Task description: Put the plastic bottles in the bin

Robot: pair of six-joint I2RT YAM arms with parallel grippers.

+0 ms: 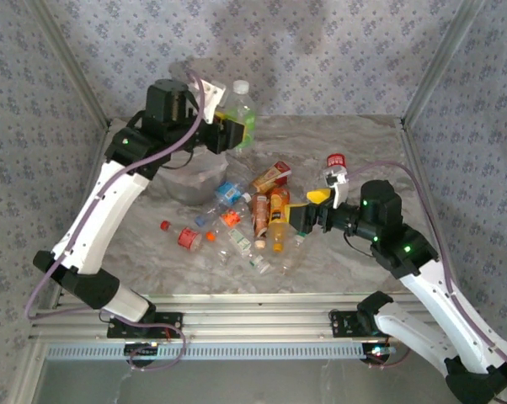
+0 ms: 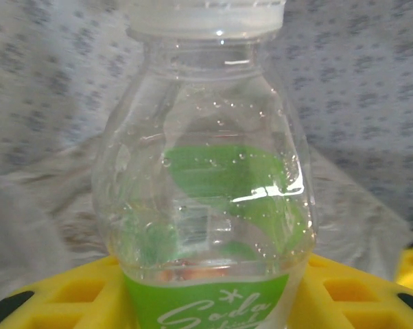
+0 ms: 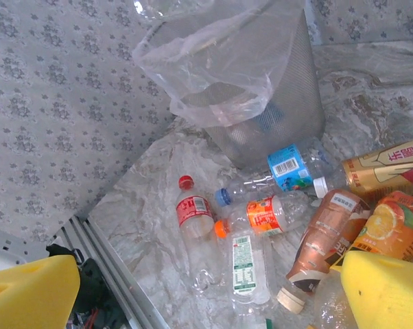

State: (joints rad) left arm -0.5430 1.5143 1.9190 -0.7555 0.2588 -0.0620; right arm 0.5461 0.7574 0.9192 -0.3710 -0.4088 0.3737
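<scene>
Hanging raised near the desk's (image 1: 152, 265) far edge, left of middle, the left gripper (image 1: 232, 133) is clamped on one clear green-labelled bottle (image 1: 241, 114) with a white cap; its base is cut off in the left wrist view. That arm hides most of the one bin (image 3: 296, 82) below it, whose bag-lined rim is plainer from the right wrist. Near the desk's middle the right gripper (image 1: 317, 210) has its yellow fingers apart and empty, beside a heap of loose bottles (image 1: 253, 223) so overlapped that only seven count surely, plus one red bottle (image 1: 336, 160) lying apart toward the far right.
</scene>
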